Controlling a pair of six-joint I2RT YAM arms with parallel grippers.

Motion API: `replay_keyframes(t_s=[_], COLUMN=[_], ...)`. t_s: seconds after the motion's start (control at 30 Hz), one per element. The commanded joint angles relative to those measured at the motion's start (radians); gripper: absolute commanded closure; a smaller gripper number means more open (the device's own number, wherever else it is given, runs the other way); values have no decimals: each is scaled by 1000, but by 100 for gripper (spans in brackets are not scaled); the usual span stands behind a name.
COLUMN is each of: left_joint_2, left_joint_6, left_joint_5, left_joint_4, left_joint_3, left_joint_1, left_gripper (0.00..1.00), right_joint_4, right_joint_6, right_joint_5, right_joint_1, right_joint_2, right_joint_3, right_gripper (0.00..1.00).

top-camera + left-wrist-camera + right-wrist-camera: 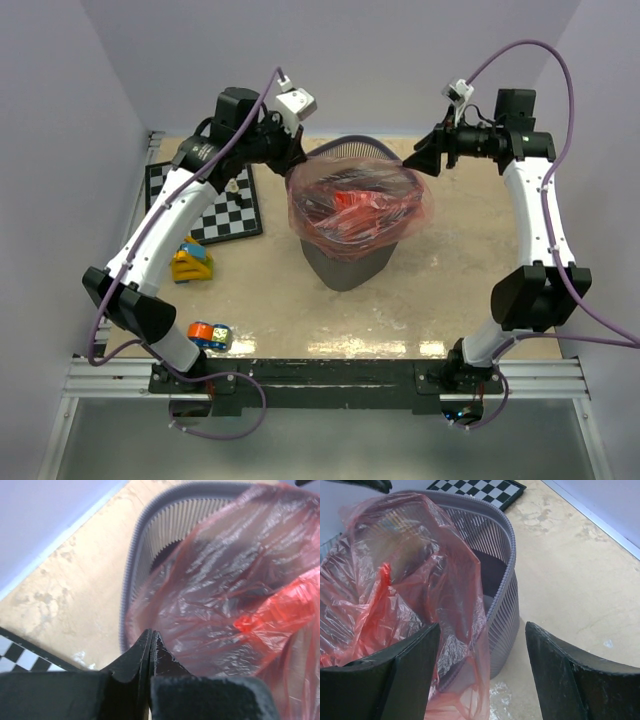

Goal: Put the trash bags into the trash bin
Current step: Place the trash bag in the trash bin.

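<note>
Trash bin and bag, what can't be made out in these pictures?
- Top view: floor of the trash bin hidden by the trash bag bunched over its mouth.
- Left wrist view: left gripper is shut at the bag's edge; whether film is pinched is hidden by its own fingers.
- Top view: coloured toys too small to identify; chessboard partly covered by the left arm.

Left gripper (297, 160): jaws pressed together, at rear-left rim of trash bin (345, 265).
Right gripper (422, 160): jaws spread, beside its rear-right rim.
</note>
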Motion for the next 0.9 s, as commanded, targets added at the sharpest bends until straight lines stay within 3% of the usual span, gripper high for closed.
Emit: replay_keyframes(t_s=[0.0, 0.1, 0.17, 0.3, 0.6, 0.87], left_joint_2=[-64, -24, -47, -93, -76, -67], left_joint_6=[-35, -33, -65, -105, -171, -174], left_joint_5=[-48, -39, -44, -17, 51, -4], left_joint_4=[137, 35, -4, -62, -84, -102], left_joint_3=[-14, 65, 49, -5, 0, -32], left_joint_1=[46, 49, 46, 39, 23, -9], left_gripper=[100, 98, 76, 67, 68, 73], right_joint_4=[1, 13, 30, 45, 75, 78], right_joint_6=[-9, 9, 26, 57, 92, 95], right_joint_5=[-89, -63, -37, -7, 8, 14], right_joint_1=[5, 7, 5, 8, 10, 8], right_joint_2=[32, 48, 49, 45, 5, -5], right_joint_3=[71, 106, 114, 112, 68, 57], right_gripper=[27, 27, 26, 27, 27, 26])
